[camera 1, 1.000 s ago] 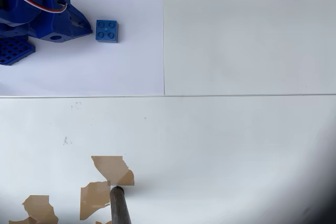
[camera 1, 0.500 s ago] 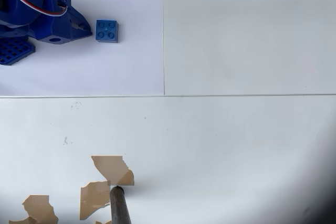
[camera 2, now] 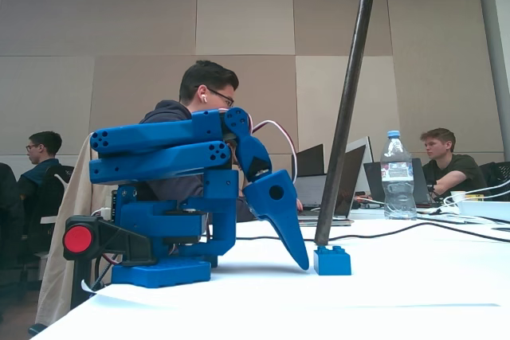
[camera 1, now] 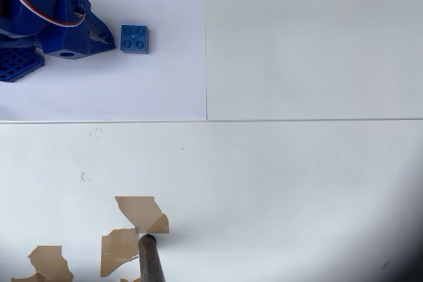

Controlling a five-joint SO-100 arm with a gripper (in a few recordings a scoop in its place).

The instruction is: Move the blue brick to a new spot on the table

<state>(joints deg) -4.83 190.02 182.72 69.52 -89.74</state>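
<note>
In the overhead view the blue arm sits at the upper left of the desk [camera 1: 297, 183], and its gripper [camera 1: 109, 43] points right, its tip just left of the blue brick [camera 1: 134, 38] with a thin gap of white between them. The brick lies flat, studs up, on the upper left panel, left of the vertical seam and above the horizontal one. Whether the gripper's fingers are spread or pressed together cannot be told from these pictures; nothing is pinched in them. Well below the brick, torn brown tape patches [camera 1: 141, 213] lie near the lower edge, touched by a dark pole [camera 1: 151, 260]. In the fixed view the gripper [camera 2: 301, 260] slants down, its tip just left of the brick [camera 2: 332, 261], which rests on the desk [camera 2: 414, 284] at the foot of the slanted pole [camera 2: 343, 117]. Right of the pole stands a water bottle [camera 2: 397, 177]
</note>
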